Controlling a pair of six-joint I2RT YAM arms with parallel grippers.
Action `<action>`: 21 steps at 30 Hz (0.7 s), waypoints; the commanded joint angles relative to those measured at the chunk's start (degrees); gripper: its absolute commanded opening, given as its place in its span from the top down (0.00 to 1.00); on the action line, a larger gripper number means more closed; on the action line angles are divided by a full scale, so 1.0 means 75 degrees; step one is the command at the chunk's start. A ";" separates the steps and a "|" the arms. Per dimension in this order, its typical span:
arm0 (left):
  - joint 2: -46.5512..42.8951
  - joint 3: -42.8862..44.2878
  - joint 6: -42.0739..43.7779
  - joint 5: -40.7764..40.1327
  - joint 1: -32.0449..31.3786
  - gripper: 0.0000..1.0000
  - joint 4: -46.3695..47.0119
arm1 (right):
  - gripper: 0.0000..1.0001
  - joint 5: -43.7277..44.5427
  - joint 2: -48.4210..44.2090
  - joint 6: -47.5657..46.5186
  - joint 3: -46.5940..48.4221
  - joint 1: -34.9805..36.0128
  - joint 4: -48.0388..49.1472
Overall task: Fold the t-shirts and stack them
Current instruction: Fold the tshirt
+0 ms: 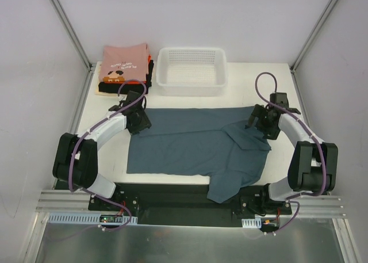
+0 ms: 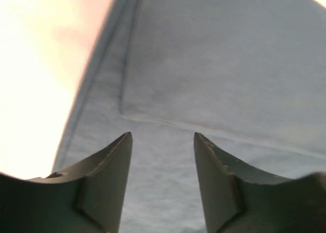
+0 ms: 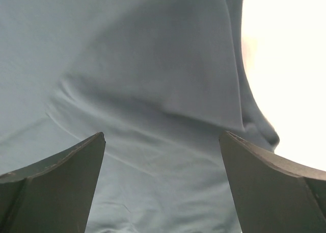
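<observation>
lying flat, the blue-grey t-shirt [image 1: 184, 148] runs left to right across the counter [image 1: 241, 99]; left end effector [image 2: 162, 135] and right end effector [image 3: 163, 133] gape open over it.

Slate blue-grey: spread tee [image 1: 190, 145]; pink, printed: folded tee [image 1: 123, 64]; white mesh: basket [image 1: 191, 88].

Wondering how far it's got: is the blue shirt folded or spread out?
Mostly spread. The blue shirt lies flat across the table, its far side folded over itself.
</observation>
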 commanded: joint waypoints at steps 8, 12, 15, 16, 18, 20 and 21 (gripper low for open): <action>0.0647 -0.0241 -0.0394 -0.0130 0.0505 0.51 -0.0083 | 0.02 -0.0075 -0.1077 -0.0043 -0.0545 0.0018 0.0403; 0.0869 -0.0137 -0.0347 -0.0072 0.0516 0.55 -0.0071 | 0.02 -0.0075 -0.0949 -0.0032 -0.0533 0.0018 0.0392; 0.1010 -0.0043 -0.0382 -0.0048 0.0516 0.61 -0.0059 | 0.02 -0.0052 -0.0902 -0.0043 -0.0533 0.0018 0.0357; 0.1045 -0.0031 -0.0417 -0.0060 0.0516 0.62 -0.0059 | 0.02 -0.0028 -0.0890 -0.0043 -0.0533 0.0018 0.0345; 0.1150 0.0051 -0.0406 -0.0083 0.0516 0.63 -0.0036 | 0.02 -0.0017 -0.0902 -0.0055 -0.0521 0.0018 0.0333; 0.1233 0.0110 -0.0371 -0.0083 0.0516 0.67 -0.0047 | 0.02 0.0030 -0.0913 -0.0078 -0.0510 0.0018 0.0321; 0.1280 0.0133 -0.0359 -0.0014 0.0516 0.68 -0.0036 | 0.02 0.0042 -0.0902 -0.0090 -0.0510 0.0018 0.0310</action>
